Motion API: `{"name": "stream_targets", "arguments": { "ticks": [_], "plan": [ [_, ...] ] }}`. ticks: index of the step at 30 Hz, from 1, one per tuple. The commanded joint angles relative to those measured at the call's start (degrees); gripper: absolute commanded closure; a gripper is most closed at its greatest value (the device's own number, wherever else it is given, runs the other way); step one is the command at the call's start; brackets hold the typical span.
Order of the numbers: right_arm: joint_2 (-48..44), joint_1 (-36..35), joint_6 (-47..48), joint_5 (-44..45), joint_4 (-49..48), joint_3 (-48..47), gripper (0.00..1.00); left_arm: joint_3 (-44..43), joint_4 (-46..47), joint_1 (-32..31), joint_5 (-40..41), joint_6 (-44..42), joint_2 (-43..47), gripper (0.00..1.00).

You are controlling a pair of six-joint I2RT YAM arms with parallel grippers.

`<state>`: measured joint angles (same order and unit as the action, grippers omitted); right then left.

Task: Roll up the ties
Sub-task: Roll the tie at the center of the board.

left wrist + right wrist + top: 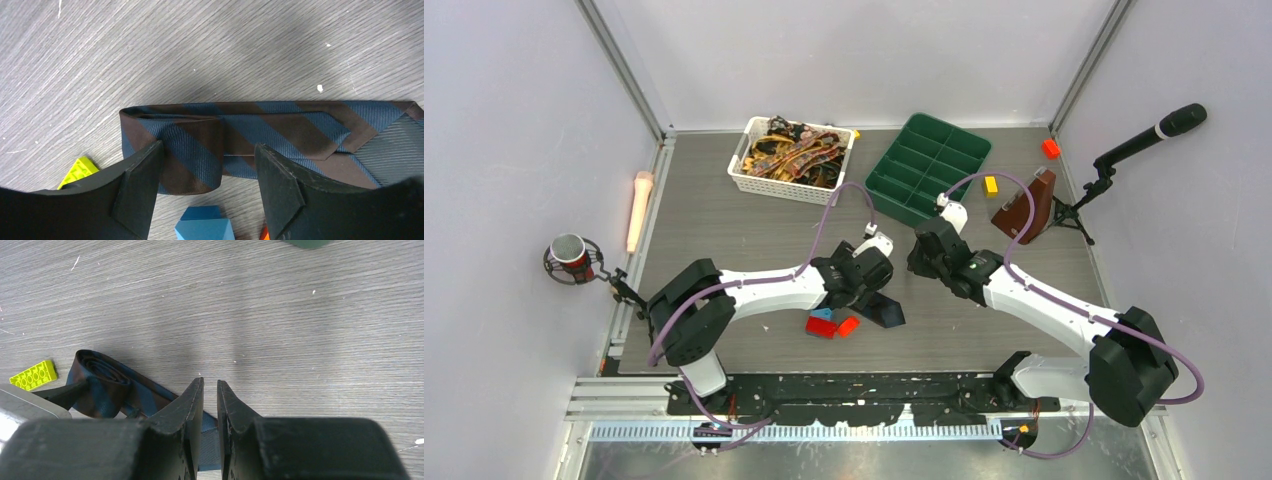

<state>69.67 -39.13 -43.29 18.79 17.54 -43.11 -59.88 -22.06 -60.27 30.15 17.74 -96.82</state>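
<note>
The navy-and-brown striped tie (260, 127) lies on the desk (200, 45), near its middle, one end rolled. The left hand (209, 150) is released, fingers straddling the roll. The right hand (210, 385), nearly clenched on nothing, hovers close by on the right. A blue brick (202, 225) sits just nearer.

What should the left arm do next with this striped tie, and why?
Probably close the left gripper on the rolled end of the striped tie: its open jaws straddle that roll, and the rest of the tie lies flat, so gripping lets it turn another wrap.
</note>
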Motion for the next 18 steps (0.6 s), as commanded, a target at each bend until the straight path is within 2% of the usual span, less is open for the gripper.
{"name": "stream_targets", "arguments": {
  "ticks": [1, 18],
  "plan": [
    [0.0, 0.3, -0.4, 0.4, -2.3, -0.2, 0.78, -0.5, 1.0, -0.3, -3.4, 3.0, 1.9, 0.32],
    [0.2, 0.3, -0.7, 0.0, -2.5, 0.0, 0.77, 3.0, 4.7, 1.4, -7.7, 7.0, 2.8, 0.35]
  ]
}}
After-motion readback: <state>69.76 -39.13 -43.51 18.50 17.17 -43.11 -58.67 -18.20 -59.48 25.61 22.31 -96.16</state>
